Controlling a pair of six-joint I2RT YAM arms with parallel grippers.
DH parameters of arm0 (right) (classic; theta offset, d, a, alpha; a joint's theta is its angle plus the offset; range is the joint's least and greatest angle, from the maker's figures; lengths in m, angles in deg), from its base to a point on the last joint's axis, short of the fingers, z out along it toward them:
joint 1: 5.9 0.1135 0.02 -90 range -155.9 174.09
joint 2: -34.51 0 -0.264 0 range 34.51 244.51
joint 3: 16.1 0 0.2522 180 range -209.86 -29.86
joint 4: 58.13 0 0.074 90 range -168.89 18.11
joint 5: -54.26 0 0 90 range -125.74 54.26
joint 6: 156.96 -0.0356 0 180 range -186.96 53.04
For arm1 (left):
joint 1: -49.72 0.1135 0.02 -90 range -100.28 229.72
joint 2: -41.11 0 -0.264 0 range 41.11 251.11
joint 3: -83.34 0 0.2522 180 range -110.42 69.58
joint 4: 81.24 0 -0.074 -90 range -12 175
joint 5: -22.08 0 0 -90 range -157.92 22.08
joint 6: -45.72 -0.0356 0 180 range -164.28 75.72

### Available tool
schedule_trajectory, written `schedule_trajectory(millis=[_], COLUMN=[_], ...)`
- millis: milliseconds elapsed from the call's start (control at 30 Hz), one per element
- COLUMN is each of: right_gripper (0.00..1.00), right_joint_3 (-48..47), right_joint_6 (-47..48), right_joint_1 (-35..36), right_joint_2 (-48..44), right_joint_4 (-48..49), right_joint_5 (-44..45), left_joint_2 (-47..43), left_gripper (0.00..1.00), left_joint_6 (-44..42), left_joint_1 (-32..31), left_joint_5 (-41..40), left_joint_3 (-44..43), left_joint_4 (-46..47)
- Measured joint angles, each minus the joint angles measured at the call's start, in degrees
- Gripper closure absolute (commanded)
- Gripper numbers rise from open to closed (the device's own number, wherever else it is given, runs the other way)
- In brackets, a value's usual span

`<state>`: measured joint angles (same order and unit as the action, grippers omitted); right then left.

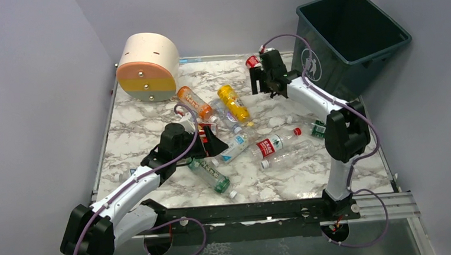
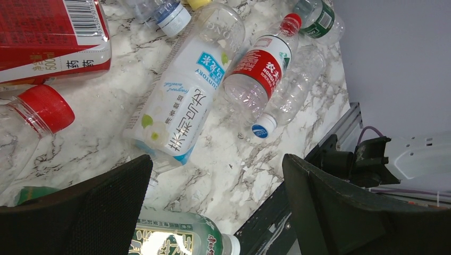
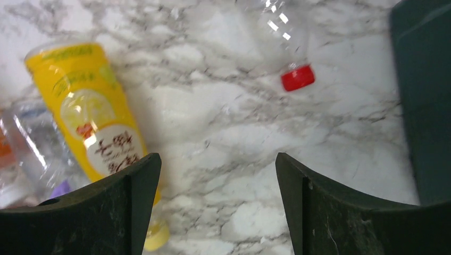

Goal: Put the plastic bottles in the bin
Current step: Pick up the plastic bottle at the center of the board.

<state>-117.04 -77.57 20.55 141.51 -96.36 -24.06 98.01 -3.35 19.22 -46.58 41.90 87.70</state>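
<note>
Right gripper (image 3: 216,159) hangs jaws apart, empty (red-capped bottle (image 3: 298,78) ahead, bin (image 3: 425,106) beside). Left gripper (image 2: 218,159) gapes wide over scattered bottles (image 2: 186,106).

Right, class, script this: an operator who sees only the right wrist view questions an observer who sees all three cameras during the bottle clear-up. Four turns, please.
Operator: I see a yellow bottle, a red cap and my own jaws apart. Where is the other arm?
Observer: The left gripper hangs over the clustered bottles, jaws wide open, holding nothing.
Operator: Is anything in the bin?
Observer: From the top view, no bottle shows inside the bin.
</note>
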Motion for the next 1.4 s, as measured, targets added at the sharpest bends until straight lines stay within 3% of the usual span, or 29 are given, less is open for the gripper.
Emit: schedule_trajectory(millis=[233,800,1400], right_gripper=[0.14,0.10,0.15], right_joint_3=[-8.8,-14.9,-21.5], right_joint_6=[2.5,7.7,8.7], right_joint_1=[-4.2,-8.2,-8.2], right_joint_2=[8.3,19.3,28.3], right_joint_4=[5.5,16.0,17.2], right_joint_5=[1.2,-2.5,-4.7], left_joint_2=[0.0,1.0,2.8], left_gripper=[0.01,0.01,0.01], left_joint_6=[0.0,0.2,-0.1], left_joint_1=[0.0,0.0,0.0], left_joint_5=[0.0,-0.5,-1.3], left_joint_3=[0.0,0.0,0.0], left_joint_4=[0.6,0.7,0.7])
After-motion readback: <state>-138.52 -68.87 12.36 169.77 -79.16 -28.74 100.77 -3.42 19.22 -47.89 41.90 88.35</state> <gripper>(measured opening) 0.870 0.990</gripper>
